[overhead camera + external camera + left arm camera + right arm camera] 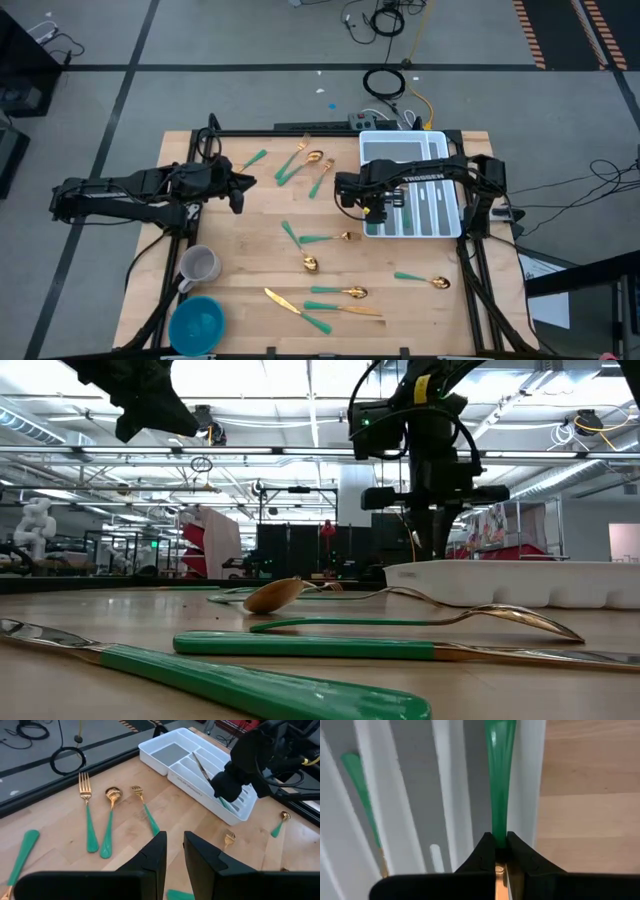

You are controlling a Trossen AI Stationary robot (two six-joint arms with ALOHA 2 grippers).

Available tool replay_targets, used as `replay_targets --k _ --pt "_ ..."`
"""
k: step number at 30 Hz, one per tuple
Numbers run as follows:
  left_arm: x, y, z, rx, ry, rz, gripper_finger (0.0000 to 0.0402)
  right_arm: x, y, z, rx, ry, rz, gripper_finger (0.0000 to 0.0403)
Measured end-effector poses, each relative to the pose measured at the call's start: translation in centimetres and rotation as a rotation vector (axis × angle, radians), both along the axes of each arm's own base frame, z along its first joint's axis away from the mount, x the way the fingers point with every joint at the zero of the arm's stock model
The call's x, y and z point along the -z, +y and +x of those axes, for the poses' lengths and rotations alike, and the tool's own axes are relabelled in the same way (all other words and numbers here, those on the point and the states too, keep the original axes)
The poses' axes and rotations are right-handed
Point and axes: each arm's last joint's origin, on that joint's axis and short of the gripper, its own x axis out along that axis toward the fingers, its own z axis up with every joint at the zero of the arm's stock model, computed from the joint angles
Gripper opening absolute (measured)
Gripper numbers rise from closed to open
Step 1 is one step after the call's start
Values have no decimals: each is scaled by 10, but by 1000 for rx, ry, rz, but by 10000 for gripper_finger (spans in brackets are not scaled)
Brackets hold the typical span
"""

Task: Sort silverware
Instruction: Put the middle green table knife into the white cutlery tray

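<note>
My right gripper (375, 207) hangs over the left side of the white tray (440, 150), shut on one piece of silverware (500, 775) with a teal handle; its head is hidden. Another piece (362, 795) lies two compartments over. My left gripper (240, 190) waits high over the table's left part, narrowly open (173, 852), with nothing between its fingers. Loose silverware lies flat on the wood: forks and a spoon (315, 158) at the far middle, and a fork (330, 238), spoons (340, 292) and knives (300, 305) toward the near edge. My right gripper pinches the piece between its two fingers where the teal handle narrows (499, 827) into the gold neck (498, 870). The fingers come from above, pointing down. The handle reaches away along the tray's outermost compartment, beside its wall (525, 770). I cannot tell whether its free end rests there.
A grey mug (200, 265) and a blue bowl (197, 322) stand at the near left corner. A spoon (425, 280) lies near the tray's near end. Cables and a power strip (365, 120) lie beyond the far edge.
</note>
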Motion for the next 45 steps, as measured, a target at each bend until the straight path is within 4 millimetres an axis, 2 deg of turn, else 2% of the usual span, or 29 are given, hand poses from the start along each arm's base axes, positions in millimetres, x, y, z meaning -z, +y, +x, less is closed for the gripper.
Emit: replay_targets --k 7,14,22,25,34,40,45 --pt "0 0 0 0 0 0 73 25 -2 -11 0 23 14 0" --pt "0 0 0 -3 1 1 73 40 -3 -10 -23 -58 -4 0" --pt "0 0 0 -3 0 1 73 41 -4 -9 9 -77 -14 13" --pt "0 0 0 0 2 5 73 41 -4 -9 84 -83 -12 23" --pt "0 0 0 -8 4 14 73 41 -4 -9 241 -92 -5 87" --pt "0 0 0 1 11 29 73 40 -4 -9 271 -91 -10 115" --pt "0 0 0 0 11 29 73 28 -7 -4 352 -110 -9 120"
